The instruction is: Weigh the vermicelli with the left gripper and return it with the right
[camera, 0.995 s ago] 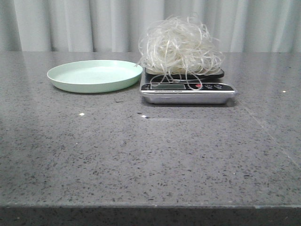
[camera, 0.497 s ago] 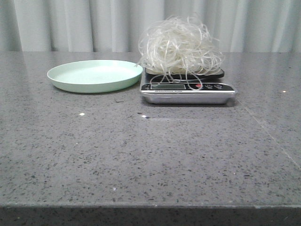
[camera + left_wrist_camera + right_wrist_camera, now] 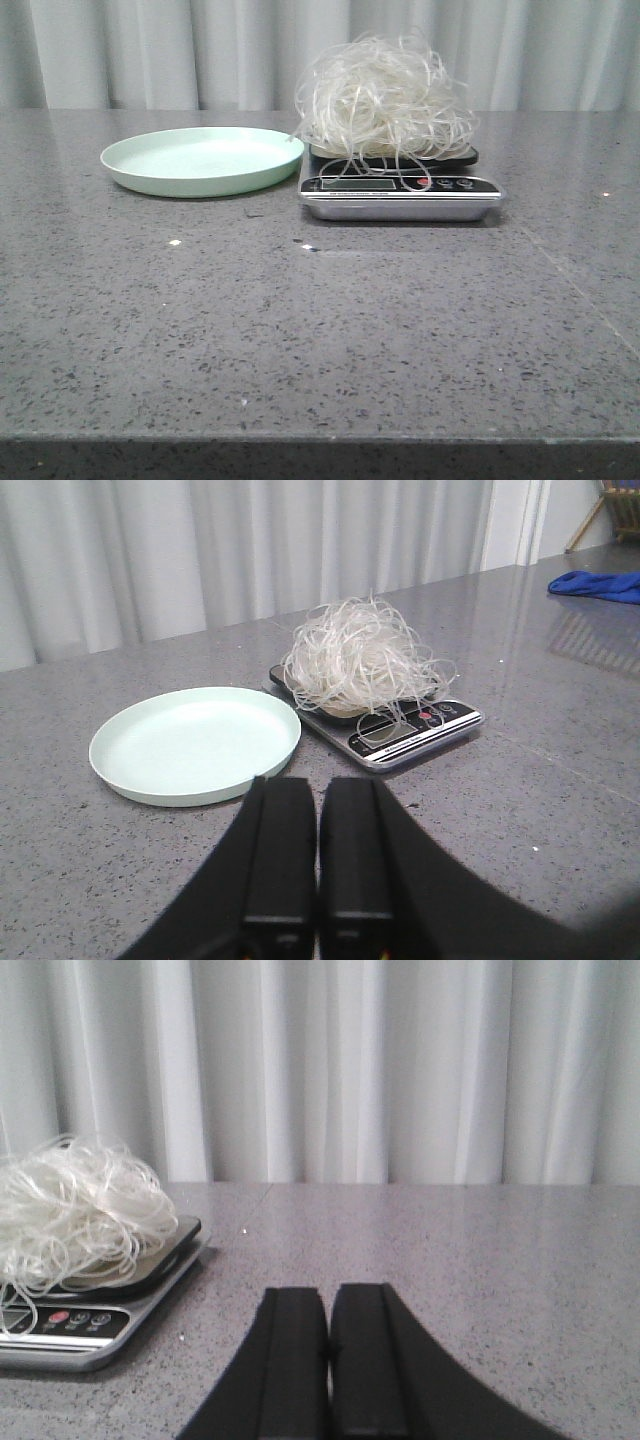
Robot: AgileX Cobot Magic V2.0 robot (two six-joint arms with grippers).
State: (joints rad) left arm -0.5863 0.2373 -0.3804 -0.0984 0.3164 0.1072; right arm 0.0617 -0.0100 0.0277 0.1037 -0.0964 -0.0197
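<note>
The vermicelli, a fluffy tangle of thin white strands, sits on top of the silver kitchen scale; a few strands hang over its display. It also shows in the left wrist view and the right wrist view. The pale green plate is empty, just left of the scale. My left gripper is shut and empty, hanging back from the plate and scale. My right gripper is shut and empty, to the right of the scale. Neither gripper shows in the front view.
The grey speckled table runs to a pale curtain at the back. A blue cloth lies far off on the table in the left wrist view. The table's front edge is near the camera.
</note>
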